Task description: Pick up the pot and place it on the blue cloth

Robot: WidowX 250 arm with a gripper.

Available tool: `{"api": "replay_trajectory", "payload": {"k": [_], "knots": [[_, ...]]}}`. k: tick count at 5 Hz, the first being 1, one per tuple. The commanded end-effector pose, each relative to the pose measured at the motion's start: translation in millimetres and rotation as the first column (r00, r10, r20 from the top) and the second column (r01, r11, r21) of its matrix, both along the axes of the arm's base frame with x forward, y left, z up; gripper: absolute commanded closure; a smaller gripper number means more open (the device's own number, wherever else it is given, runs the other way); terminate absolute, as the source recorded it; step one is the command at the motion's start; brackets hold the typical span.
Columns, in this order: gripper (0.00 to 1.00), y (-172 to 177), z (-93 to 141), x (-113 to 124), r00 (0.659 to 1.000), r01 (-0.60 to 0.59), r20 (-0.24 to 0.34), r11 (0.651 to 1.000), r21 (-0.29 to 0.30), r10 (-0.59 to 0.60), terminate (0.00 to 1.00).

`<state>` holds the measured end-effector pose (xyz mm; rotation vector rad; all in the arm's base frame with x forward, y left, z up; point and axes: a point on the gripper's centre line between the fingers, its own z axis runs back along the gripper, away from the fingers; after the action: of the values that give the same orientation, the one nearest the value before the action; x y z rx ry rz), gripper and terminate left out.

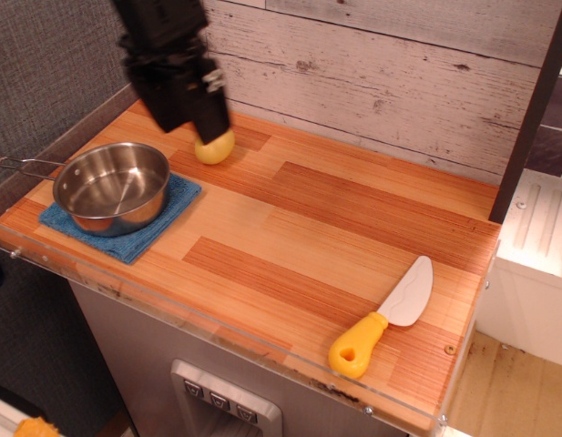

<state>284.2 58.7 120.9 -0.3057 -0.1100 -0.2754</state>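
The pot (112, 187), a small shiny steel pan, sits upright on the blue cloth (151, 230) at the left front of the wooden table. Its thin wire handle (25, 165) points left, past the cloth's edge. My gripper (203, 114) is black and motion-blurred. It is raised above the table behind and to the right of the pot, clear of it and holding nothing. Its jaws look spread. It partly covers a yellow potato.
A yellow potato (215, 150) lies just behind the cloth, under the gripper. A toy knife with a yellow handle (383, 320) lies at the front right. A whitewashed plank wall (372, 73) closes the back. A dark post (531, 118) stands at the right.
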Motion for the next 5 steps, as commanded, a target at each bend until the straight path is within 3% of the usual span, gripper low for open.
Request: {"api": "replay_trajectory", "payload": {"k": [1, 2, 4, 5], "knots": [[0.00, -29.1, 5.2, 22.1, 0.993, -0.118, 0.053, 0.964, 0.238, 0.108, 0.00], [0.00, -25.1, 4.4, 19.9, 0.989, -0.141, 0.080, 0.950, 0.278, 0.123, 0.00], [0.00, -17.0, 8.4, 11.9, 0.983, -0.172, 0.108, 0.960, 0.219, 0.152, 0.00], [0.00, -17.0, 8.4, 11.9, 0.983, -0.172, 0.108, 0.960, 0.219, 0.152, 0.00]]}}
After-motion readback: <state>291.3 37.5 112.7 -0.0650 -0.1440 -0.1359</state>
